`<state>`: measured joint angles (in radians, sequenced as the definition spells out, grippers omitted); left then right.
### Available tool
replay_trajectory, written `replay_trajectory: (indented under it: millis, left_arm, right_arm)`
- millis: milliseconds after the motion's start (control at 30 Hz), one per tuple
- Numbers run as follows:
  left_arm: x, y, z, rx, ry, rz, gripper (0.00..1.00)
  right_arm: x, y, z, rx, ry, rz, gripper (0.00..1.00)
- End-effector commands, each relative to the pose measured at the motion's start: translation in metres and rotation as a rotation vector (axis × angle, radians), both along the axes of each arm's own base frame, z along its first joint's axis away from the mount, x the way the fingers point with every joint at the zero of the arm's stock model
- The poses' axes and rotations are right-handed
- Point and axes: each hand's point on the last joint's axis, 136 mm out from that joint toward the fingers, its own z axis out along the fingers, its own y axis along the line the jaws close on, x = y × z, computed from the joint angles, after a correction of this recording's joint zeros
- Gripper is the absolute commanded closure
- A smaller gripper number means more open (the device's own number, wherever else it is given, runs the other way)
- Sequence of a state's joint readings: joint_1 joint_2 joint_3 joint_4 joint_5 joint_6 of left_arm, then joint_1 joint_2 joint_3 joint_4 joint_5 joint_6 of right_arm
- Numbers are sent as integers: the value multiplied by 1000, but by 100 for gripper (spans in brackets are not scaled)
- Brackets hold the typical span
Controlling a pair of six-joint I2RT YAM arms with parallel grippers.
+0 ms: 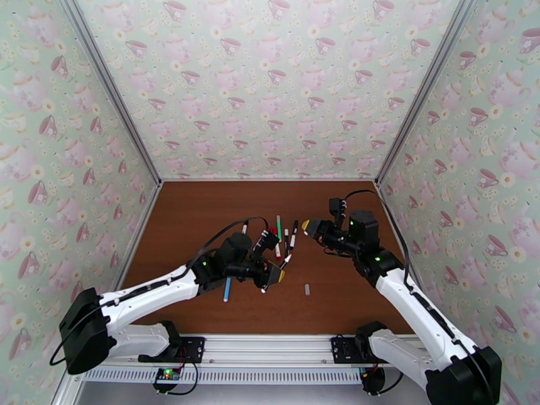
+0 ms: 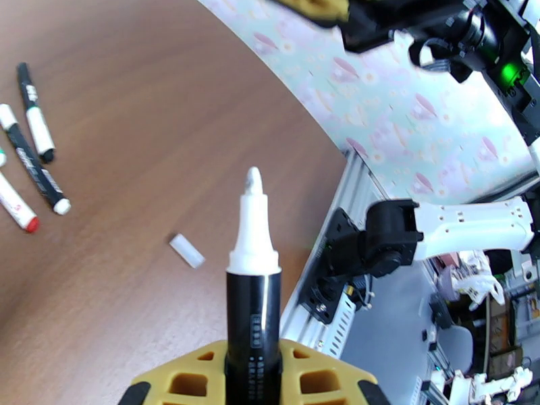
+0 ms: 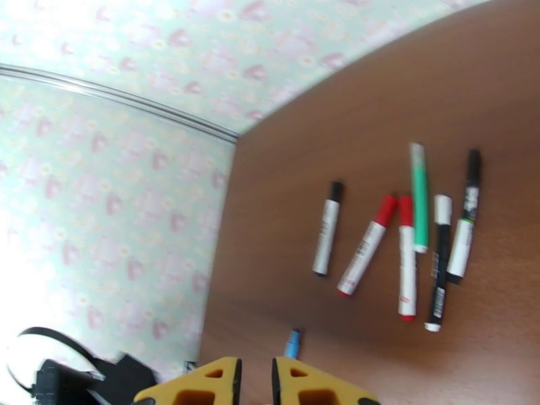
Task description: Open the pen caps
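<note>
While left gripper (image 2: pixel 253 376) clamps uncapped black pen (image 2: pixel 253 318) | right gripper (image 3: pixel 255 383) fingers slightly apart, empty | grey cap (image 2: pixel 187 250) loose on table (image 2: pixel 135 75) nearby | risk: cap may roll off near edge if an arm nudges it

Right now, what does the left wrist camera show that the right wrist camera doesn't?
Left wrist, not right wrist: the left fingers shut on a black pen with its white tip bared, and a loose white cap lying on the table. Right wrist, not left wrist: the end of a blue pen. Both: the brown table and the black-and-white pens lying on it.
</note>
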<state>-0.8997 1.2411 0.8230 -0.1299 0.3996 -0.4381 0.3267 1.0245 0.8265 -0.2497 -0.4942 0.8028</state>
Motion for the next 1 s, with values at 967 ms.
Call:
replay_trajectory:
  millis: [967]
  left_arm:
    - [46,26,-5,-33,36,243,100]
  right_arm:
    - [-73,-53,-187,-626,307,79,95]
